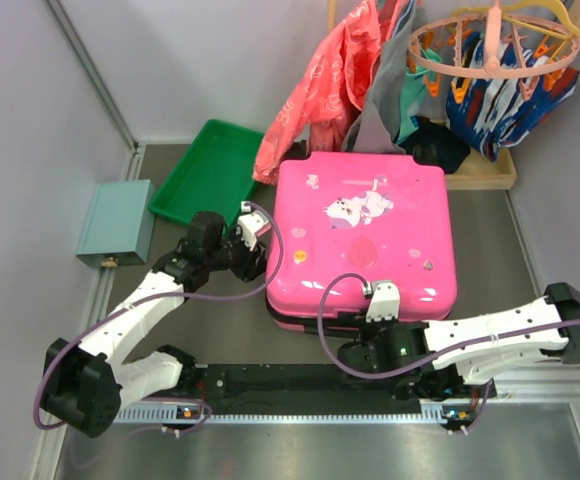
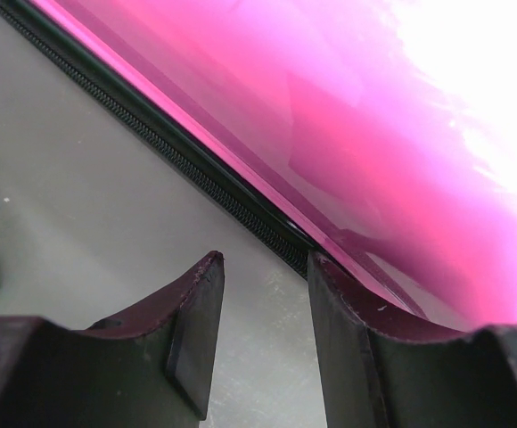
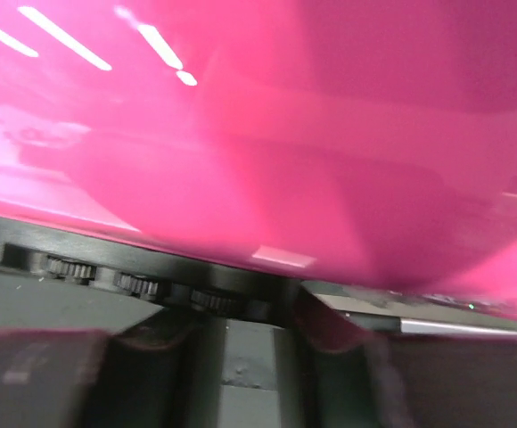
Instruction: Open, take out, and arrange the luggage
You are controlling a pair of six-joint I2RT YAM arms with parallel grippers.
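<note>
The hot-pink luggage (image 1: 365,235) lies flat and closed in the middle of the table, sticker side up. My left gripper (image 1: 260,258) is low at its left edge. In the left wrist view that gripper (image 2: 263,259) stands open over bare table, its right fingertip close to the black zipper (image 2: 196,174) under the pink shell (image 2: 374,134). My right gripper (image 1: 345,345) is at the front edge. The right wrist view is blurred: the gripper (image 3: 254,308) sits just below the shell (image 3: 285,134), beside small black toothed dials (image 3: 134,285), with a grey piece between its fingers.
A green tray (image 1: 205,170) and a pale-teal box (image 1: 117,220) stand left of the suitcase. Hanging clothes (image 1: 360,80), a round peg hanger (image 1: 495,50) and a wooden tray (image 1: 480,175) crowd the back right. Walls close in on both sides.
</note>
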